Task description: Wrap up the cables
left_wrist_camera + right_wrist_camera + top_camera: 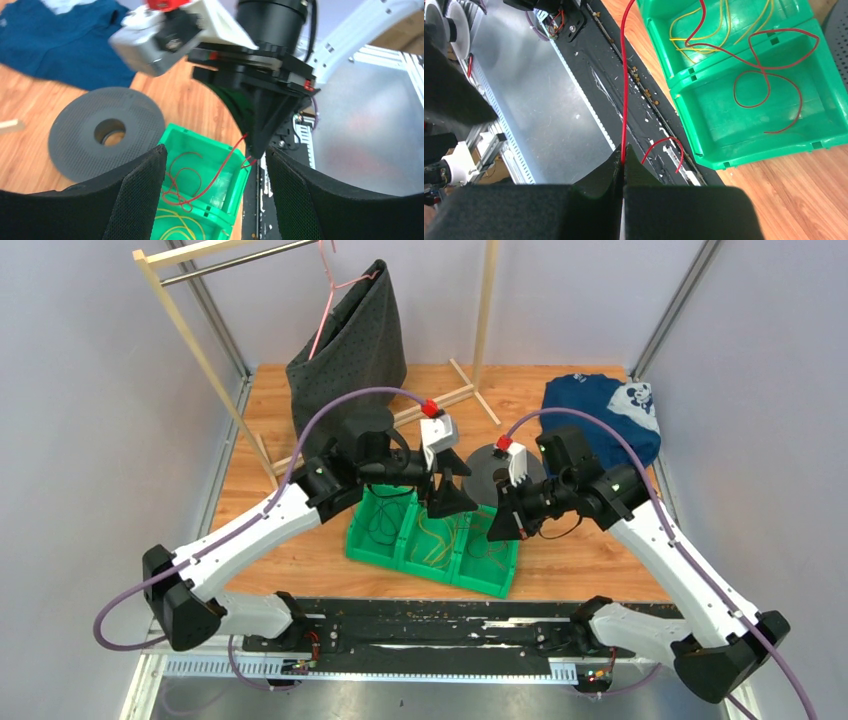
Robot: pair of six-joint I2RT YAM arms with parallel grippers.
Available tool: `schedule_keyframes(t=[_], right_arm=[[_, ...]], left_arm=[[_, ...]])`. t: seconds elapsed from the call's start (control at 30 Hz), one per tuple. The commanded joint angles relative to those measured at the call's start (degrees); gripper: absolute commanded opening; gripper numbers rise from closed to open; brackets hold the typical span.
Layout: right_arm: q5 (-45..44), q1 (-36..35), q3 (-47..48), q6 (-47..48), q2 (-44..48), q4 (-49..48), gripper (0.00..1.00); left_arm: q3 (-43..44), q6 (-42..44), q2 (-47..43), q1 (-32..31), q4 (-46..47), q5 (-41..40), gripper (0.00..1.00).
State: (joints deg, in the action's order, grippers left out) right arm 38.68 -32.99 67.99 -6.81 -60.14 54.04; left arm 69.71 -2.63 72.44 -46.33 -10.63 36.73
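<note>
1. The left tool (216,152) is being held wide open and empty above the green bin (400,558), which is sitting on the desk (600,575) between the two arms.
2. The red cable (625,75) is being pinched between the closed fingers of the right tool (622,161), and a short end is curling out beside the fingertips.
3. From that grip the red cable is hanging in a slack curve towards the bin's right-hand compartment. Its loose loops are lying there, with one strand crossing the divider into the middle compartment.
4. The yellow cable (684,39) is being kept in the middle compartment, loosely coiled. The dark cable (383,523) is lying in the left-hand compartment.
5. In the left wrist view, the right tool's tip is being framed between the left tool's fingers, apart from both.
6. A grey disc (75,145) with a centre hole is lying just behind the bin, with a blue garment (65,45) beyond it.
7. At the back left, a dark bag (350,350) is being hung from a wooden rack (190,330). A black rail (430,630) is running along the near edge.
</note>
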Motion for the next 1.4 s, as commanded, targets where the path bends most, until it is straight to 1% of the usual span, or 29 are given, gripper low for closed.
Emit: schedule_keyframes(t=[0.0, 0.07, 0.17, 0.37, 0.47, 0.53, 0.6, 0.7, 0.77, 0.83, 0.87, 0.9, 0.93, 0.97, 1.0, 1.03, 1.07, 1.13, 1.2, 1.23, 1.3, 1.37], right_arm=[[3.04, 0.08, 0.47, 1.61, -0.45, 1.55, 0.01], [3.85, 0.09, 0.51, 1.65, -0.86, 1.59, 0.01], [4.74, 0.11, -0.02, 2.03, -1.29, 2.04, 0.01], [4.35, 0.12, -0.10, 2.22, -1.37, 2.13, 0.01], [4.01, 0.13, 0.17, 2.26, -1.54, 2.12, 0.01], [3.65, 0.21, 0.17, 2.26, -1.47, 2.26, 0.01], [3.60, 0.30, 0.00, 2.26, -1.33, 2.29, 0.01], [3.56, 0.54, -0.12, 2.26, -1.14, 2.47, 0.01], [3.24, 0.57, -0.14, 2.26, -1.03, 2.71, 0.01], [2.29, 0.65, 0.10, 2.54, -0.99, 3.10, 0.01], [0.71, 0.81, 0.51, 2.16, -1.14, 3.74, 0.05], [-1.63, 1.13, 1.26, 1.86, -1.34, 4.81, 0.21], [-3.91, 1.65, 2.17, 1.78, -1.57, 6.21, 0.46], [-6.18, 2.33, 3.30, 1.63, -1.57, 7.50, 0.64], [-9.77, 3.42, 4.33, 1.43, -0.88, 8.42, 0.71], [-12.07, 4.73, 5.03, 1.27, 0.17, 8.63, 0.76], [-14.20, 6.35, 5.58, 1.08, 1.39, 8.52, 0.80], [-18.78, 10.86, 5.97, -0.11, 4.14, 7.39, 0.86], [-18.57, 17.40, 4.93, -1.18, 6.03, 4.70, 0.88], [-18.55, 20.62, 4.21, -2.71, 6.50, 3.91, 0.89], [-18.17, 26.45, 1.72, -6.67, 5.85, 1.81, 0.90], [-18.49, 31.54, -2.03, -11.99, 3.66, -0.09, 0.90]], left_arm=[[0.48, 6.28, 3.59, -2.21, 1.74, 4.98, 0.76], [0.21, 6.67, 5.12, -2.78, 1.44, 5.88, 0.76], [0.83, 7.86, 6.74, -4.15, -0.90, 10.56, 0.75], [-1.41, 6.62, 7.79, -4.74, 1.28, 9.82, 0.72], [-1.51, 7.20, 8.59, -4.79, 0.03, 10.02, 0.69], [-1.23, 8.84, 8.82, -4.71, -2.40, 9.76, 0.65], [-1.14, 9.96, 8.93, -4.80, -3.79, 9.31, 0.58], [-1.32, 8.98, 9.28, -4.79, -3.90, 9.61, 0.46], [-1.31, 8.87, 9.46, -4.78, -4.33, 9.63, 0.29], [-0.98, 8.08, 9.63, -4.74, -4.60, 8.18, 0.01], [-0.53, 7.34, 9.70, -4.74, -5.11, 6.94, 0.00], [0.18, 7.11, 9.98, -4.74, -6.40, 5.42, 0.00], [1.10, 7.07, 10.20, -4.74, -8.16, 3.39, 0.00], [2.23, 6.84, 10.41, -4.69, -10.44, 0.44, 0.00], [3.28, 6.47, 10.64, -4.53, -12.63, -2.98, 0.00], [4.26, 5.56, 10.67, -4.49, -14.40, -5.80, 0.00], [5.01, 3.46, 10.61, -4.37, -15.92, -9.16, 0.00], [5.52, -1.59, 10.10, -4.11, -16.02, -13.79, 0.00], [4.35, -7.84, 8.94, -4.10, -13.15, -19.50, 0.00], [3.85, -12.42, 8.58, -4.00, -11.41, -23.11, 0.00], [4.02, -18.58, 9.01, -3.36, -9.86, -26.75, 0.00], [5.50, -23.37, 10.11, -2.63, -10.47, -30.95, 0.00]])
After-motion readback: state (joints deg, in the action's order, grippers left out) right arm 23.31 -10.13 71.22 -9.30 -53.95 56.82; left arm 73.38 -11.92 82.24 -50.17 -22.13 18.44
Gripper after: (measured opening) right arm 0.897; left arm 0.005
